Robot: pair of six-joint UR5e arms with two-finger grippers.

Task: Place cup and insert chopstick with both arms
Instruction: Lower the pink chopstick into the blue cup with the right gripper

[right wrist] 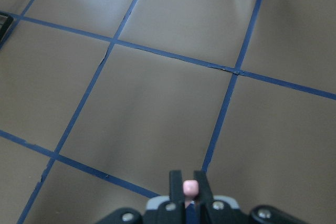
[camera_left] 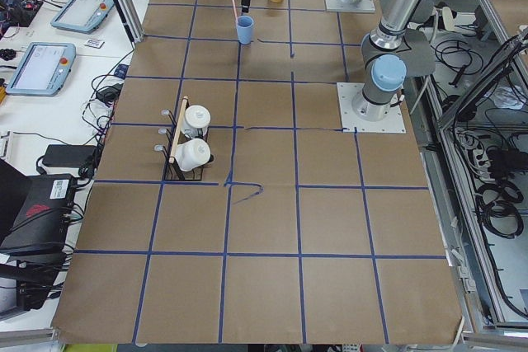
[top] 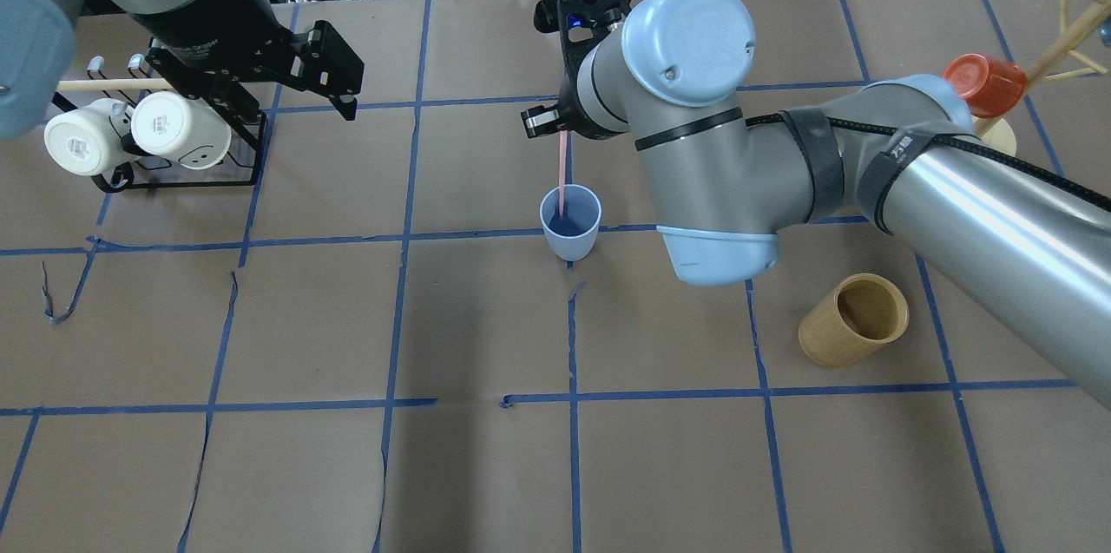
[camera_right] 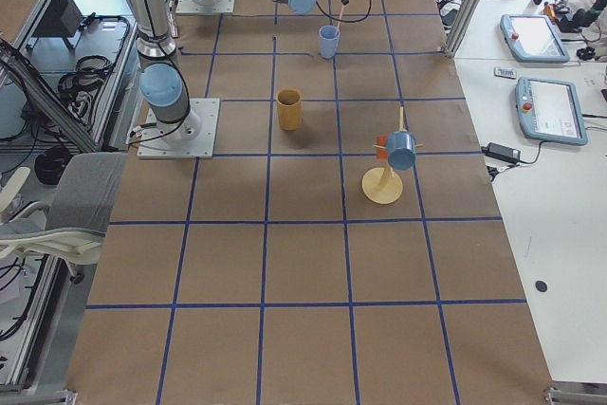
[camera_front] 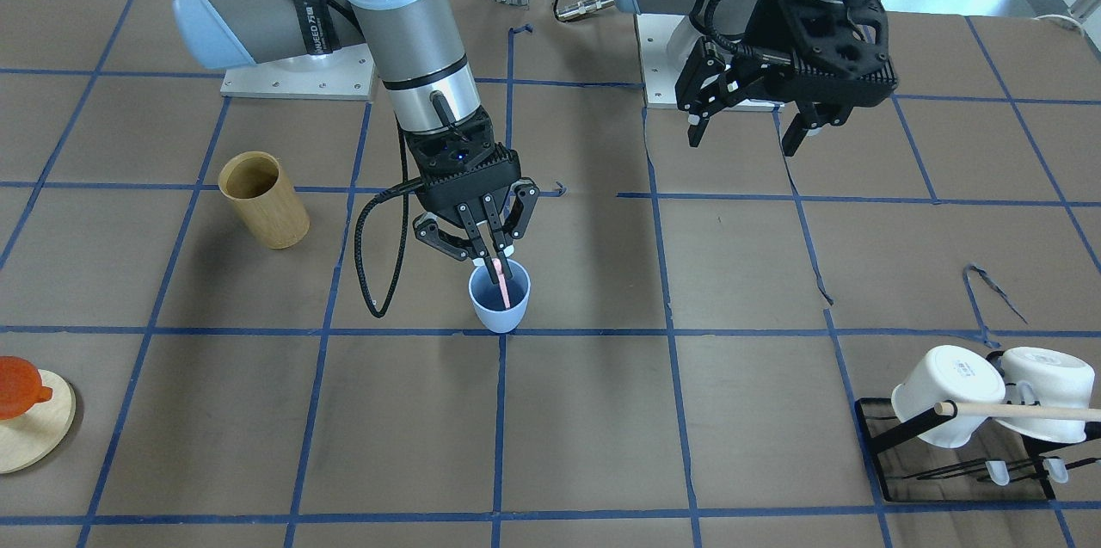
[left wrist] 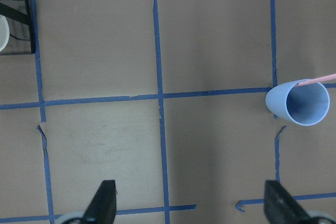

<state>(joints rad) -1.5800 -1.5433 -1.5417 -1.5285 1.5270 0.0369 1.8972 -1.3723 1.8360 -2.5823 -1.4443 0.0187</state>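
The light-blue cup [camera_front: 496, 315] stands upright on the brown table near its middle; it also shows in the overhead view [top: 570, 227] and the left wrist view [left wrist: 299, 103]. My right gripper [camera_front: 493, 256] hangs just above the cup and is shut on a pink chopstick [camera_front: 501, 283]. The stick [top: 563, 171] hangs almost straight down, with its lower end inside the cup's rim. Its top end shows between the shut fingers in the right wrist view [right wrist: 190, 187]. My left gripper [camera_front: 750, 132] is open and empty, raised well off to the cup's side [left wrist: 191, 209].
A tan bamboo cylinder [camera_front: 262, 200] stands on the right arm's side. A black rack [camera_front: 877, 436] with two white mugs [camera_front: 946, 393] and a long wooden rod [camera_front: 1024, 412] sits near the left arm. An orange cup [camera_front: 17, 389] hangs on a wooden stand.
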